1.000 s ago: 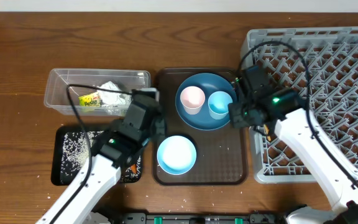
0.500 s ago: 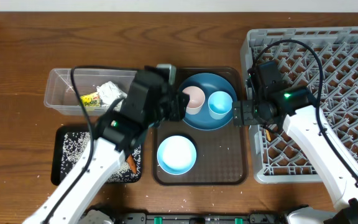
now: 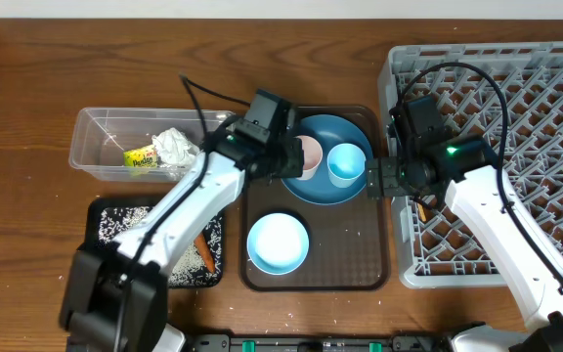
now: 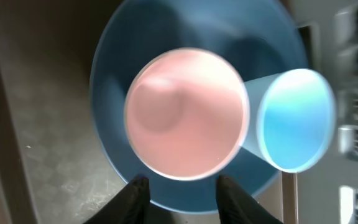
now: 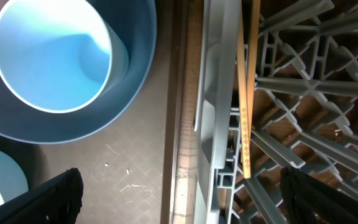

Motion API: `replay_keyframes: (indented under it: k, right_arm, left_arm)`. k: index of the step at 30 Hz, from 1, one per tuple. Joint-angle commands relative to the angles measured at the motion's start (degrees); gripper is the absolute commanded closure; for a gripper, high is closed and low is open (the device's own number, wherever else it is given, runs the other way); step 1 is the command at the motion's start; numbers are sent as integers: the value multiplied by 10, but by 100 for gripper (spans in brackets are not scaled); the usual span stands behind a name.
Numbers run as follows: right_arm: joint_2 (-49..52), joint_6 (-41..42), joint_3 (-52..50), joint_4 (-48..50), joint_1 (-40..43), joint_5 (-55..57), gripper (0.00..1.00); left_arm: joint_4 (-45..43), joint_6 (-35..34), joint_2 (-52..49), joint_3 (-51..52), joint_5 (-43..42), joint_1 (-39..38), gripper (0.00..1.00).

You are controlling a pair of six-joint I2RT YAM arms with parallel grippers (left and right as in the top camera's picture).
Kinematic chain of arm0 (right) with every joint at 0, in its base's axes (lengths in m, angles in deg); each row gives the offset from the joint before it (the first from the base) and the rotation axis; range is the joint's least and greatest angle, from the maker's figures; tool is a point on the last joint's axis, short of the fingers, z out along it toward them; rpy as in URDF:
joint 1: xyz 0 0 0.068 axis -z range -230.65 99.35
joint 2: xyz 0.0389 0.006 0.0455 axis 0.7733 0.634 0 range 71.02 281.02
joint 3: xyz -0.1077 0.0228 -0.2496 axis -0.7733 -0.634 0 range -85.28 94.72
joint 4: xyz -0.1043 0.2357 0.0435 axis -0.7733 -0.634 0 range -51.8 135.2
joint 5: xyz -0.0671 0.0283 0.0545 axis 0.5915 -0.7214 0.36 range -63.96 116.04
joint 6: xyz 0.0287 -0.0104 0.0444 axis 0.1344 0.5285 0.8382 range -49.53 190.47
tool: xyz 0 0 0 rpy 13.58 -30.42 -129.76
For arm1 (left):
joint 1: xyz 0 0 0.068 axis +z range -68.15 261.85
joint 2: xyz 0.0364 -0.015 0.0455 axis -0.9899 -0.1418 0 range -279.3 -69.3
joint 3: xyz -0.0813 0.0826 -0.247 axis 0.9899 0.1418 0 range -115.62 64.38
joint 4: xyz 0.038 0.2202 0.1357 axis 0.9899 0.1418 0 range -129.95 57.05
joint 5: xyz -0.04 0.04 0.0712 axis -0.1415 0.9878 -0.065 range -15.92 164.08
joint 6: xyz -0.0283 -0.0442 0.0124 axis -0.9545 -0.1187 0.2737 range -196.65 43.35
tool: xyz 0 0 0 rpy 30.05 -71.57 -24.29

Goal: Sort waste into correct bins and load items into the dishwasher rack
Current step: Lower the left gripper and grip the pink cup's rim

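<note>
Snack wrapper point(image 3: 143, 158) print is too small to read; left gripper point(image 4: 182, 185) and right gripper point(image 5: 182, 193) both hold jaws apart.

Dark brown wooden table point(image 3: 27, 78), pale strip point(image 3: 262, 8) along its far edge

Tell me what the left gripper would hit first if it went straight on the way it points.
Probably the pink cup on the blue plate: it stands right ahead of the left gripper, centred between its fingers. How far off is unclear.
</note>
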Motion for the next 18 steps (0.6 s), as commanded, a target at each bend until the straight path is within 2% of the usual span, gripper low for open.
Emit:
replay_keyframes:
  k: [1, 11, 18]
  right_arm:
    - [-7, 3, 0, 0, 4, 6, 1]
    - [-7, 3, 0, 0, 4, 6, 1]
    - [-7, 3, 0, 0, 4, 6, 1]
  left_arm:
    - [-6, -1, -20, -12, -3, 0, 65]
    - [-9, -6, -34, -12, 30, 0, 67]
    - [-14, -7, -37, -10, 92, 0, 67]
